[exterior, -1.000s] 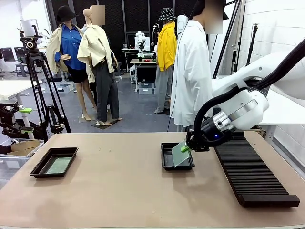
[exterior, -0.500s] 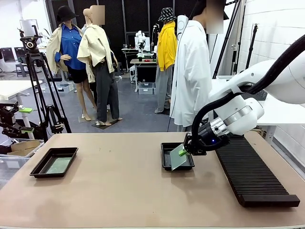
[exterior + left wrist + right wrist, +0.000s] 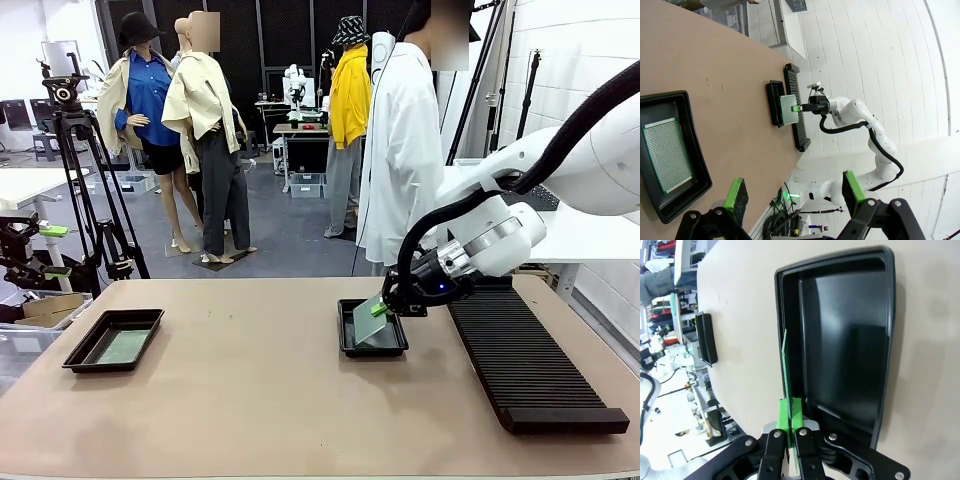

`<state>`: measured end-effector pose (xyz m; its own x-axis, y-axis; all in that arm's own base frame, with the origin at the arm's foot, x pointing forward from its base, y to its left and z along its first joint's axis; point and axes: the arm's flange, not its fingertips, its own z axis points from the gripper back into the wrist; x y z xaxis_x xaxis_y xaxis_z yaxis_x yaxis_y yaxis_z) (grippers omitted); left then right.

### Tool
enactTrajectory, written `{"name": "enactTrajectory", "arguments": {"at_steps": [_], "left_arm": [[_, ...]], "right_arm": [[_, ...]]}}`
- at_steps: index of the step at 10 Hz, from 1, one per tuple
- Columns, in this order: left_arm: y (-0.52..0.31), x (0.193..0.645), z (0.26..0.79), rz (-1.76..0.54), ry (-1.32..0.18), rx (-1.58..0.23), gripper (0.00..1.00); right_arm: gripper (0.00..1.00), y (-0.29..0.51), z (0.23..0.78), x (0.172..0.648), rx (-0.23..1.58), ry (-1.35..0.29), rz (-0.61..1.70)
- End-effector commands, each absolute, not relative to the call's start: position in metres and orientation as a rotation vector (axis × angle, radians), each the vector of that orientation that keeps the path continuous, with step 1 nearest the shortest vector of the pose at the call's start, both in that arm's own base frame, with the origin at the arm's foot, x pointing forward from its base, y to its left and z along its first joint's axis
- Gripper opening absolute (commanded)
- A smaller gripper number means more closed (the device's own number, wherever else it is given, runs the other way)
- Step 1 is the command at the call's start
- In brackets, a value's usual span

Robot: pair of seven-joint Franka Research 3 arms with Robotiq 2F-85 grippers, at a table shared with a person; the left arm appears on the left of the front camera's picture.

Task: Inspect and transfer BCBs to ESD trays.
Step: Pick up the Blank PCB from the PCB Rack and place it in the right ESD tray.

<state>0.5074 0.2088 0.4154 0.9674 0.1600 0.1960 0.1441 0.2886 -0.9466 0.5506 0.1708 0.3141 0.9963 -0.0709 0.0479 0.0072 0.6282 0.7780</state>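
The right gripper (image 3: 790, 412) is pinching one long edge of a green BCB (image 3: 785, 370) between its pressed-together green pads, and the board is showing edge-on in the wrist view, standing steeply over the near long wall of the middle ESD tray (image 3: 850, 340). From the front, the board is hanging tilted above that tray, whose floor is otherwise lying bare; whether the board's lower edge is touching the floor cannot be told. The step in hand looks like the placing of an inspected board. The next move is probably calling for the wrist to lay the board flat, centre it inside the rim rather than on it, and only then spread the pads, since the board is only a little smaller than the floor. To the right, the long slotted rack (image 3: 520, 370) is lying on the table (image 3: 250, 400). Well apart to the left, the left ESD tray (image 3: 690, 145) is holding a second BCB (image 3: 667, 155) flat, and the left gripper (image 3: 792, 192) is hovering off to the left of it with fingers spread and nothing between them.
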Motion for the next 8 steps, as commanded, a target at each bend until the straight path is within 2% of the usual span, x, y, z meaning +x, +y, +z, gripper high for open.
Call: {"name": "enactTrajectory", "arguments": {"at_steps": [1, 8], "left_arm": [[0.208, 0.509, 0.419, 0.025, -0.271, -1.276, 1.00], [0.208, 0.509, 0.419, 0.025, -0.271, -1.276, 1.00]], "right_arm": [[0.00, 0.175, 0.314, 0.568, 0.930, -0.062, -0.065], [0.00, 0.175, 0.302, 0.576, 0.909, -0.027, -0.076]]}}
